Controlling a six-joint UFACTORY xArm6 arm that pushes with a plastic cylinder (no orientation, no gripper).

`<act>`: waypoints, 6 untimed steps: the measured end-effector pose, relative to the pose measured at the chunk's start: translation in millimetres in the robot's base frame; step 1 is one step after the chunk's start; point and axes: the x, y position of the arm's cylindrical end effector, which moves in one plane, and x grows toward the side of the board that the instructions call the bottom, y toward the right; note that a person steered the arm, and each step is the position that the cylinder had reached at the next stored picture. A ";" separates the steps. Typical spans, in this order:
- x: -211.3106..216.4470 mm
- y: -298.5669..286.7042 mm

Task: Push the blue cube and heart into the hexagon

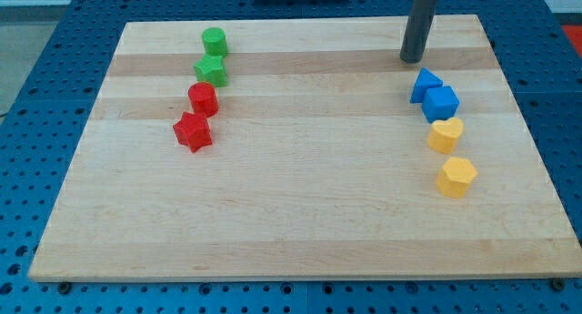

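Note:
A blue cube (442, 103) sits at the view's right, touching a blue triangular block (424, 84) just above and to its left. A yellow heart (446, 135) lies right below the cube, touching or nearly touching it. A yellow hexagon (456, 177) lies a little below the heart, with a small gap between them. My tip (413, 59) stands on the board just above the blue triangular block, apart from it, at the view's top right.
At the view's left stand a green cylinder (215, 41), a green star (212, 71), a red cylinder and a red star (194, 132) in a downward line. The wooden board (300, 205) lies on a blue perforated table.

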 end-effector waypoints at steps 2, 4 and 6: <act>40.2 34.1; 96.6 14.1; 126.5 1.8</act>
